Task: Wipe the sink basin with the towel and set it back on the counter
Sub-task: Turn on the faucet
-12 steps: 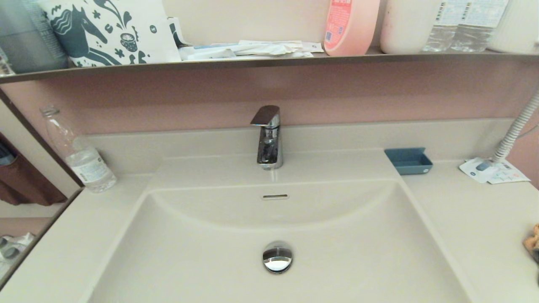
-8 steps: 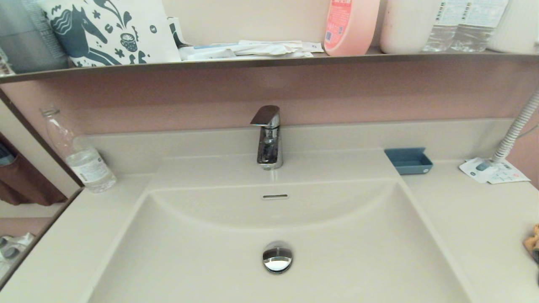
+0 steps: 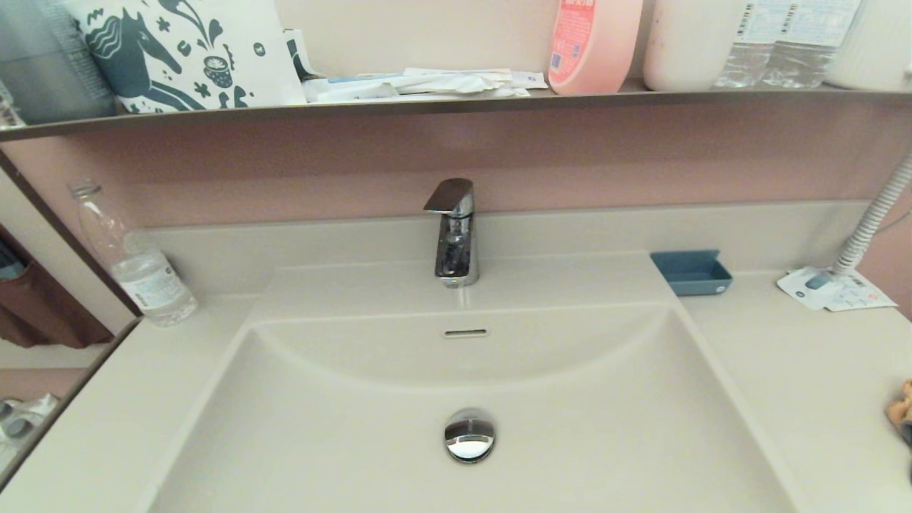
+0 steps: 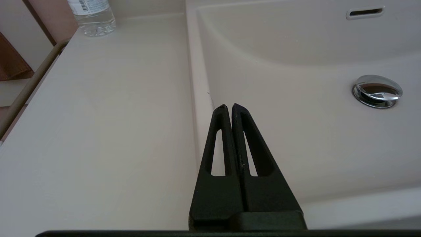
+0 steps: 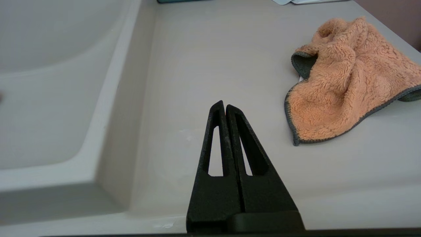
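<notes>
The beige sink basin (image 3: pixel 356 442) fills the lower middle of the head view, with its chrome drain plug (image 3: pixel 469 435) and slot overflow (image 3: pixel 466 333). The tan fuzzy towel (image 5: pixel 348 82) lies crumpled on the counter (image 5: pixel 210 59) right of the basin; only its edge (image 3: pixel 901 410) shows in the head view. My right gripper (image 5: pixel 225 106) is shut and empty over the counter, apart from the towel. Over the basin's left rim hangs my left gripper (image 4: pixel 228 107), shut and empty. Neither arm shows in the head view.
A chrome faucet (image 3: pixel 454 231) stands behind the basin. A water bottle (image 3: pixel 132 260) is at the back left, a blue soap dish (image 3: pixel 691 272) and paper packets (image 3: pixel 833 288) at the back right. The dark-edged shelf (image 3: pixel 456 103) above carries bottles and packets.
</notes>
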